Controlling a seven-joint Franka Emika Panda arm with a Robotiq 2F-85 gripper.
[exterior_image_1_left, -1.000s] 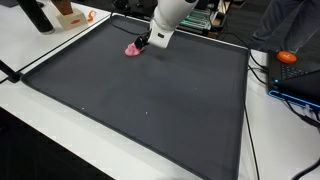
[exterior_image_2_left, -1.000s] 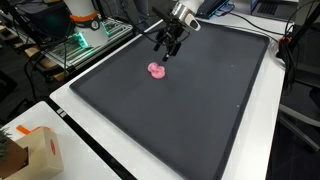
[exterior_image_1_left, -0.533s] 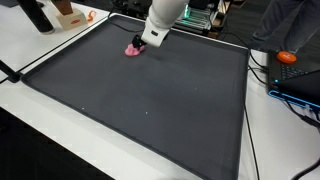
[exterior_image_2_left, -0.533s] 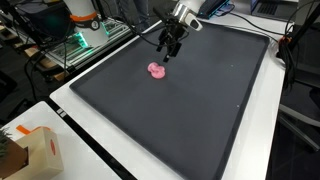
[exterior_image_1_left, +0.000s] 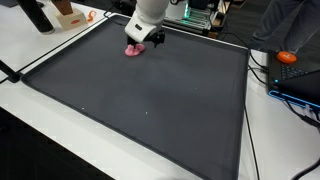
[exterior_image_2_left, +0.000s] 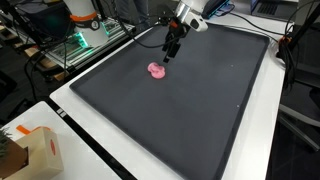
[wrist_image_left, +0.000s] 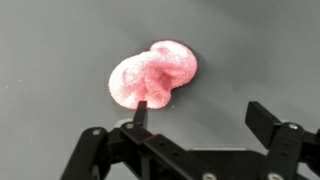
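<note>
Pink blob (wrist_image_left: 152, 75) unmoved on mat (exterior_image_2_left: 205, 115); gripper (wrist_image_left: 198, 112) swung closer above it, fingers spread wide.

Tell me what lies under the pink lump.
The pink lump rests on the dark mat, which shows bare all around it. The patch of mat directly beneath is covered by the lump, so whatever is there cannot be seen.

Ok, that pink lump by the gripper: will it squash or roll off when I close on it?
Probably soft: the pink lump shows rounded, folded lobes, so it may squash. It looks small beside the open gripper and likely light, so a nudge could slide it across the dark mat. Its lobed, flattish shape seems unlikely to roll far.
</note>
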